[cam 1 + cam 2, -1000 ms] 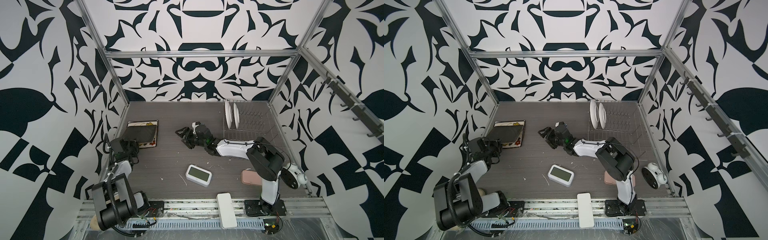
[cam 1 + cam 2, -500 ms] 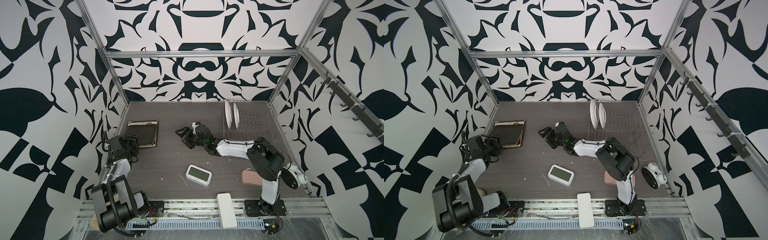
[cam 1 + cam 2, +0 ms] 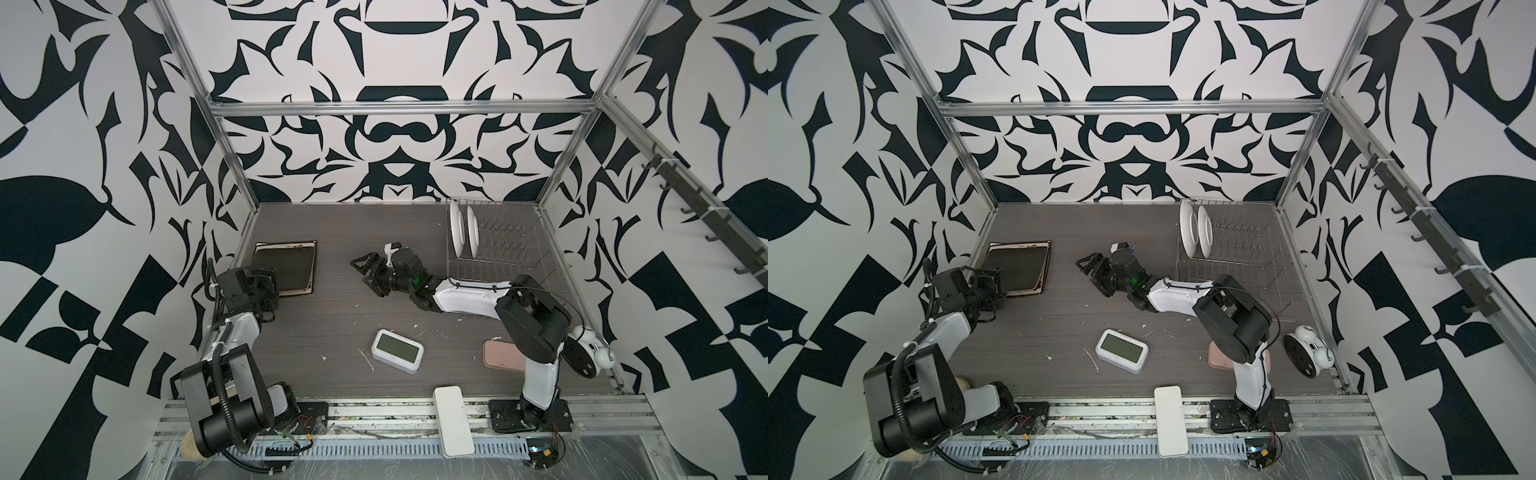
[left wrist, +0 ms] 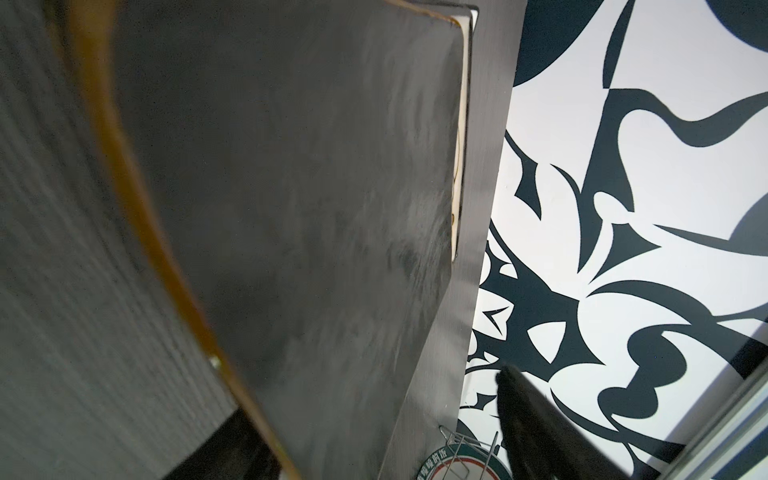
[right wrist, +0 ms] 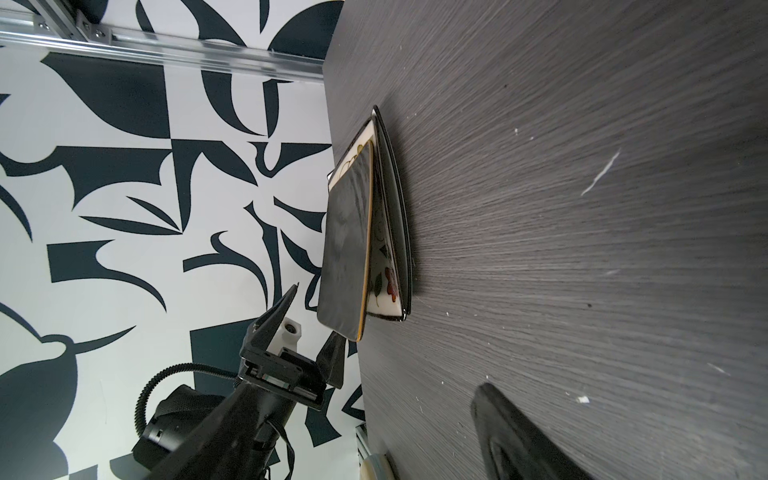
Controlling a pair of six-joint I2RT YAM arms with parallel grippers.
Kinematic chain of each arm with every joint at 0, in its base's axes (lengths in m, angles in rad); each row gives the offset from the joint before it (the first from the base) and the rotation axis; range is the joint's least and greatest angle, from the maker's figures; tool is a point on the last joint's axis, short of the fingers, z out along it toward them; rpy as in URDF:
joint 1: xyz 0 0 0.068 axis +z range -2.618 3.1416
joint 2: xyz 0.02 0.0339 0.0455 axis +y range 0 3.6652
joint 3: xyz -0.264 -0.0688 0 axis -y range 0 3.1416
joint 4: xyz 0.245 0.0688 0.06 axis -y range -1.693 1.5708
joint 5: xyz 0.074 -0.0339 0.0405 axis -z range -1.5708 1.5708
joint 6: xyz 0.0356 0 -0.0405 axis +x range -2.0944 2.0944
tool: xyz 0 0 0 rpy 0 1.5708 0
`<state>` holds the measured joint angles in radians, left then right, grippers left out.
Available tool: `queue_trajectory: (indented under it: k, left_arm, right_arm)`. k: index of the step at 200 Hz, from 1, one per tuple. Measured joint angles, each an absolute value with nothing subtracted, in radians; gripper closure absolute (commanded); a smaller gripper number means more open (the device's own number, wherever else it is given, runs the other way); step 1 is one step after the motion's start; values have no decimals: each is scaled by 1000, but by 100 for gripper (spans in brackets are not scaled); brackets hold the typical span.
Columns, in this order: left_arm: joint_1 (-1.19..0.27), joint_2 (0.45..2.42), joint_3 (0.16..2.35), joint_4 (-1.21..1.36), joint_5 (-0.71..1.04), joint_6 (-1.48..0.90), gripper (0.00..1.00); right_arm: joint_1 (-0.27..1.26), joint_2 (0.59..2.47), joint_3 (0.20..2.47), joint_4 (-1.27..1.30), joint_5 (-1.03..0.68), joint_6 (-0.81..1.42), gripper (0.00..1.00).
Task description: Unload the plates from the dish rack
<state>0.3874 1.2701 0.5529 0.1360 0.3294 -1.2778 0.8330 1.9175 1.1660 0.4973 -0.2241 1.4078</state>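
The dish rack [image 3: 513, 266] [image 3: 1237, 266] stands at the back right with two round white plates [image 3: 457, 232] [image 3: 1205, 232] upright at its left end. At the back left a dark square plate [image 3: 286, 266] [image 4: 291, 208] with a tan edge tops a stack over a floral plate [image 5: 384, 270]. In the right wrist view its near side tilts up off the stack. My left gripper [image 3: 266, 286] [image 5: 316, 320] is open, its fingers either side of that plate's near corner. My right gripper [image 3: 365, 272] [image 3: 1090, 270] is open and empty mid-table.
A white digital clock [image 3: 397, 351] lies front centre and a pink case [image 3: 500, 355] by the right arm's base. A white round clock [image 3: 590, 353] sits at the right wall, a white block [image 3: 453, 419] on the front rail. Frame posts and walls close in the sides.
My left gripper has opened and let go of the dark square plate, whose near side is still up off the stack. The right arm has not moved.
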Motion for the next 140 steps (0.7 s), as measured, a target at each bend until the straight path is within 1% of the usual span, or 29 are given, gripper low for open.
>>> queue_trajectory:
  k: [49, 79, 91, 93, 97, 140]
  left_arm:
    - [387, 1330, 553, 152, 343, -1283, 20]
    - [387, 1331, 553, 154, 345, -1285, 16]
    - [387, 1331, 553, 154, 344, -1285, 16]
    - [387, 1331, 553, 153, 344, -1285, 13]
    - [387, 1331, 553, 152, 344, -1285, 11]
    - [387, 1331, 553, 148, 339, -1285, 5]
  right_arm:
    - [833, 1917, 1166, 497, -224, 1408, 15]
    - [833, 1917, 1166, 497, -224, 1408, 15]
    - [833, 1917, 1166, 497, -224, 1408, 15]
    - [833, 1917, 1165, 497, -224, 1408, 15]
    - [833, 1917, 1165, 497, -224, 1408, 15]
    - [833, 1917, 1162, 497, -224, 1407, 16]
